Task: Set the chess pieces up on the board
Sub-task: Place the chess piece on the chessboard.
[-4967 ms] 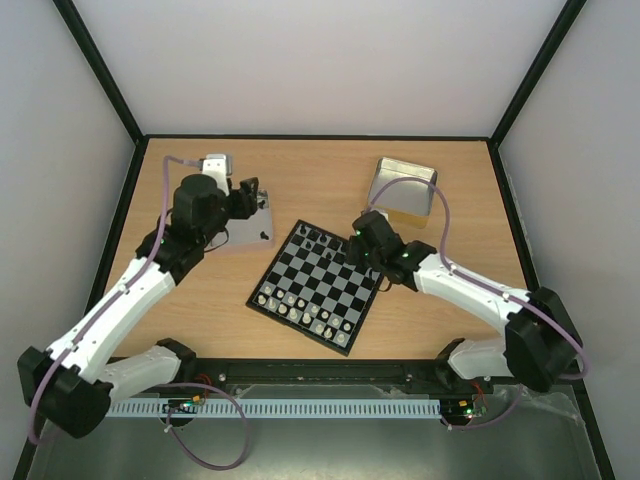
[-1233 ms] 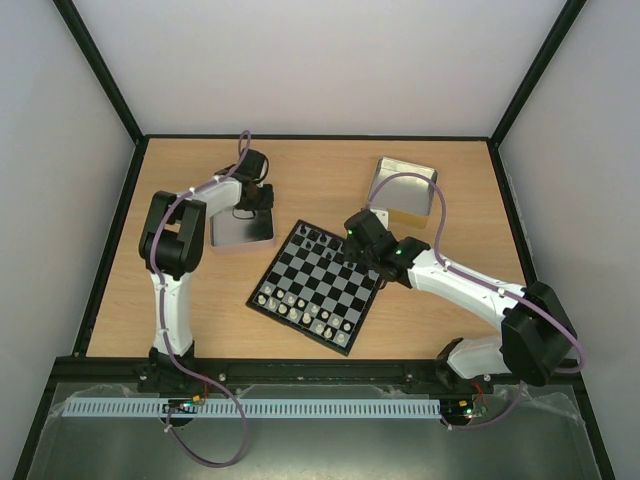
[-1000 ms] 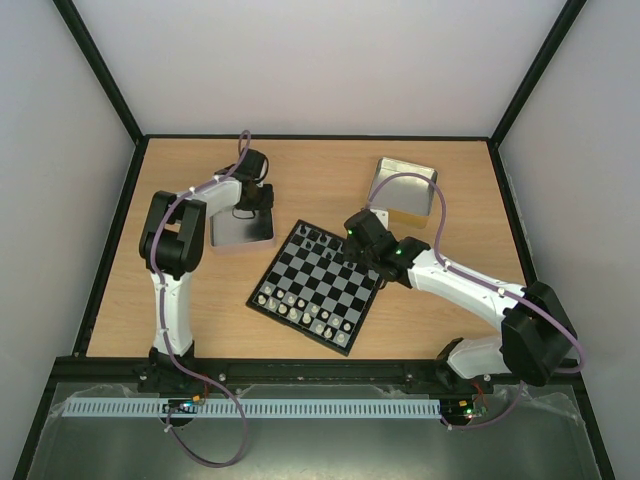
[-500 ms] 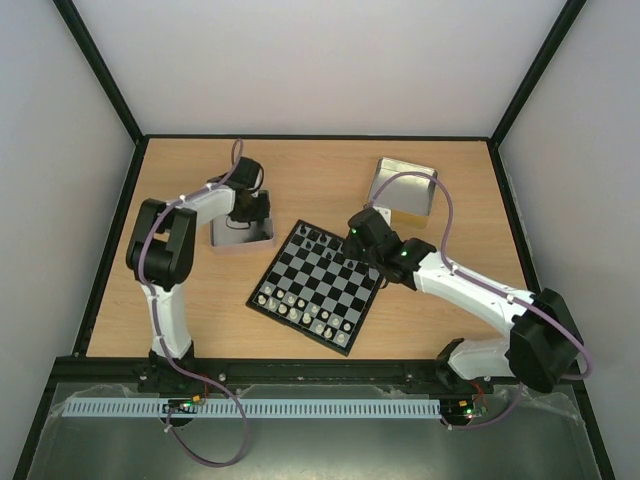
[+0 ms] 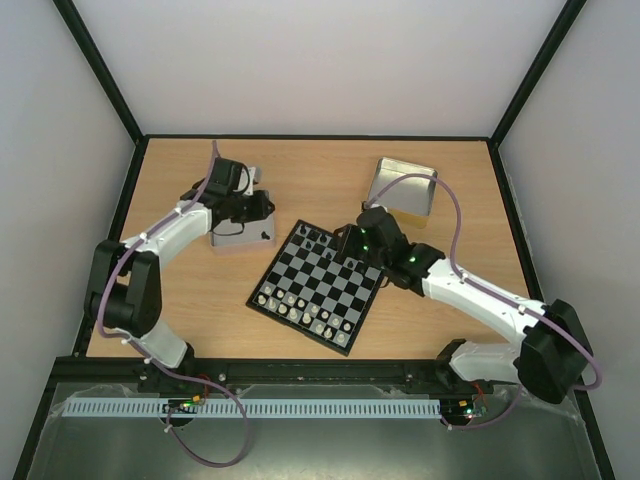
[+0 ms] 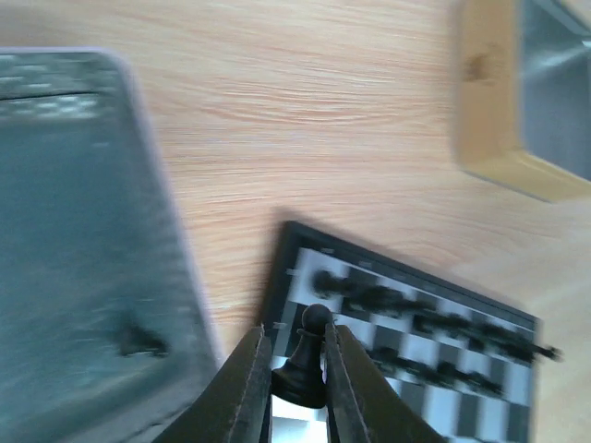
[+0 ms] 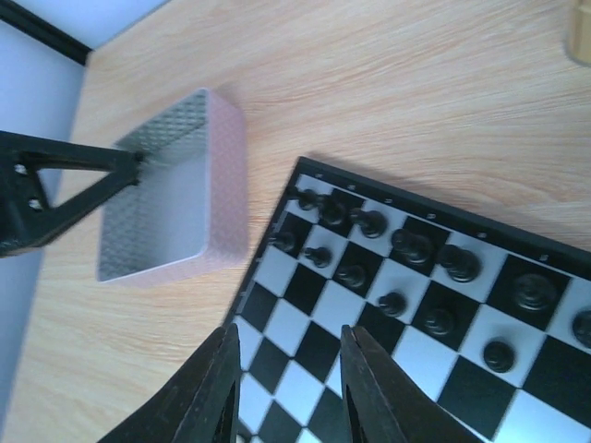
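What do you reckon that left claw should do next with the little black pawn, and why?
Probably swing across and lower the black pawn onto a free square beside the other black pieces on the board. The left gripper is shut on it, hanging by the metal tray, off the board, so it needs carrying over before letting go.

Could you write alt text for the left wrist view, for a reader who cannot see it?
The left gripper is shut on an upright black pawn, seen in front of a corner of the board, where more black pieces stand. A blurred metal tray lies to the left on the wooden table.
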Robot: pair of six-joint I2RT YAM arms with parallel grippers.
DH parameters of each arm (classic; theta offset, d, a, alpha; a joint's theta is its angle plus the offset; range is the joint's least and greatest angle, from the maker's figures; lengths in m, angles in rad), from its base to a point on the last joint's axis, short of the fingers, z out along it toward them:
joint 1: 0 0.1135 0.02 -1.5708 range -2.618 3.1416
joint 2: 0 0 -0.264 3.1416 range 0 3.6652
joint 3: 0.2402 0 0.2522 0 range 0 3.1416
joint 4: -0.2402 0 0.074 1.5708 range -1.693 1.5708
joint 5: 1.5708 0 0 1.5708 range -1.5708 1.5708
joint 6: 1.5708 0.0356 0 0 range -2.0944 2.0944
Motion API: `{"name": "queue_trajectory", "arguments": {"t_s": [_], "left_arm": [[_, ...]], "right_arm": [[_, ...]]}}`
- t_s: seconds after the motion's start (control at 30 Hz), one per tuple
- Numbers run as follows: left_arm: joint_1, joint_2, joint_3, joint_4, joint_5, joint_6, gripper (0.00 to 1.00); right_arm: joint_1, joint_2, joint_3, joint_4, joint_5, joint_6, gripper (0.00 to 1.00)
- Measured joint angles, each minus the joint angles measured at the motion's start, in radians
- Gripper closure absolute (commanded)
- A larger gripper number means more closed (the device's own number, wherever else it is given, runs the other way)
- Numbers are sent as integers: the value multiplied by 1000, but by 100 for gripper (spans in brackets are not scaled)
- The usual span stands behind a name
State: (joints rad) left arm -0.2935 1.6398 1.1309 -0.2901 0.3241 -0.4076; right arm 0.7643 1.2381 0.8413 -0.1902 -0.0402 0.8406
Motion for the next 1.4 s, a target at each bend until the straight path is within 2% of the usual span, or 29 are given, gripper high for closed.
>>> {"name": "queue_trajectory", "arguments": {"t_s": [0.33, 0.63, 0.73, 1.03, 1.17, 1.4], "left_arm": [[-125, -108, -96, 254, 404, -5, 85], [-206, -188, -100, 404, 599, 17, 85], [-211, -202, -100, 415, 642, 36, 85], [-223, -252, -101, 417, 722, 95, 85], [-227, -254, -101, 410, 750, 132, 85], [-231, -261, -45, 283, 728, 343, 82]], "right_arm": [[-94, -178, -117, 168, -158, 115, 57], [-111, -260, -129, 278, -275, 193, 53], [-112, -272, -129, 299, -304, 196, 54], [-112, -278, -129, 359, -404, 183, 66], [-112, -264, -127, 366, -456, 179, 67], [-112, -252, -105, 375, -511, 207, 66]]}}
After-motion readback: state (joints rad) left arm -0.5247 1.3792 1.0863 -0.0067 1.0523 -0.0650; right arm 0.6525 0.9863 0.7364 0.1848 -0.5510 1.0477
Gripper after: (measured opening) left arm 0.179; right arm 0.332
